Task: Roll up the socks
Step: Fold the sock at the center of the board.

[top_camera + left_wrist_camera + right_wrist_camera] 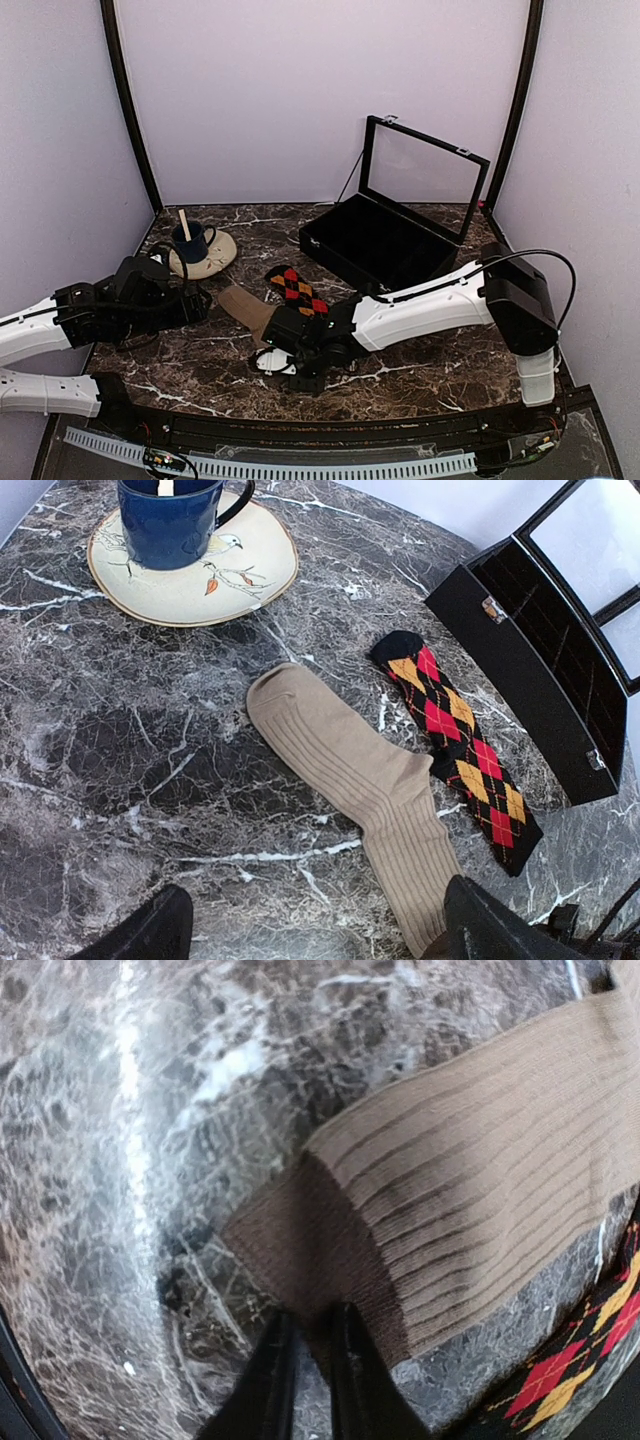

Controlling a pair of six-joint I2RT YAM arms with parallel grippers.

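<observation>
Tan ribbed sock (350,770) and argyle sock (460,750) lie flat and touching on the marble table (150,760). Right gripper (310,1360) is narrowed, pinching the tan sock's cuff. Left gripper (315,915) is spread wide, holding nothing.

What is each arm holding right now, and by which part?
The right gripper has its jaws pinched on the tan sock, at the edge of its near end. The left gripper is open, holding nothing.

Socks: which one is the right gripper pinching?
The tan ribbed sock, pinched at its cuff by the right gripper; the argyle sock lies ungripped beside it.
</observation>
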